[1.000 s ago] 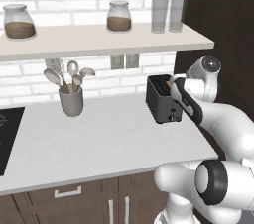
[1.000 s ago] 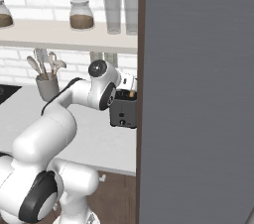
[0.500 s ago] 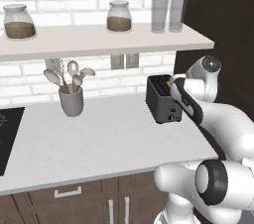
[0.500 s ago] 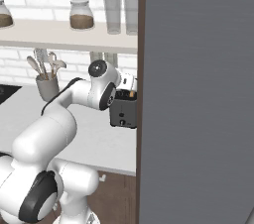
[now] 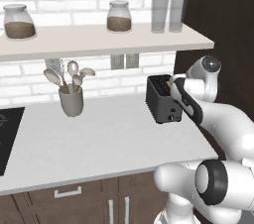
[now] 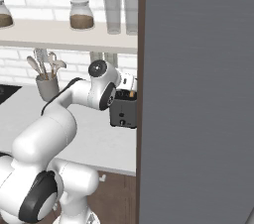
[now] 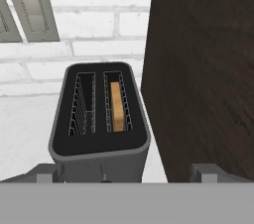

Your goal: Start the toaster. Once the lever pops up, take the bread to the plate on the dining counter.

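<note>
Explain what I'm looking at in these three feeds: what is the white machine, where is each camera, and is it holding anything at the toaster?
The white machine is a robot arm on a mobile base. Two cameras ride on the base, behind the arm on its left and right; the third sits on the hand and looks along it. On the pale counter stands the black toaster, beside a dark cabinet wall. The bread sits down in the toaster's right-hand slot as the hand camera sees it; the other slot is empty. Farther left is a grey utensil cup with spoons. The hand hovers open just in front of the toaster and holds nothing.
</note>
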Available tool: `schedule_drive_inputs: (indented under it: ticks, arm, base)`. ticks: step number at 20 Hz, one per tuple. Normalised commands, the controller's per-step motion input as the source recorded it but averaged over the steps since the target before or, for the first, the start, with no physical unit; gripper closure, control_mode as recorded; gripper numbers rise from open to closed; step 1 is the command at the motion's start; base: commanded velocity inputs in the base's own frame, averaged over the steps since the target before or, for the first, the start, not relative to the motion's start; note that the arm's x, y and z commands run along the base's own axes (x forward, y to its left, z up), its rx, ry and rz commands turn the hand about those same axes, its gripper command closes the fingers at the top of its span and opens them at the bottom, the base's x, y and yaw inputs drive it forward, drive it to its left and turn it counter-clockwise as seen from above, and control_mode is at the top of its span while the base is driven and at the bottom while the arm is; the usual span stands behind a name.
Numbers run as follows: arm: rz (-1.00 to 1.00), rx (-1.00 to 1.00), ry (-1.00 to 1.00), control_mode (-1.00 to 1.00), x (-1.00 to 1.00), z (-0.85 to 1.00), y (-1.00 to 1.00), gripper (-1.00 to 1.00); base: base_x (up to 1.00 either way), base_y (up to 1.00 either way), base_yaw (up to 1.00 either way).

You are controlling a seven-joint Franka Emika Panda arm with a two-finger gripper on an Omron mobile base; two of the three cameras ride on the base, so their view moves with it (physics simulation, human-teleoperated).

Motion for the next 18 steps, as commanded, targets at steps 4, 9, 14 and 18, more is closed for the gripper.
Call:
schedule_drive_inputs:
  ticks: [4, 9, 14, 18]
  arm:
    - [0.00, 0.00, 0.00, -1.00, 0.00, 0.00, 0.00, -1.00]
    - [0.00, 0.00, 0.00, -1.00, 0.00, 0.00, 0.00, -1.00]
    - [0.00, 0.00, 0.00, -1.00, 0.00, 0.00, 0.00, -1.00]
    - [0.00, 0.00, 0.00, -1.00, 0.00, 0.00, 0.00, -1.00]
  base:
    - [0.00, 0.00, 0.00]
    - [0.00, 0.00, 0.00]
    - [0.00, 0.00, 0.00]
    - [0.00, 0.00, 0.00]
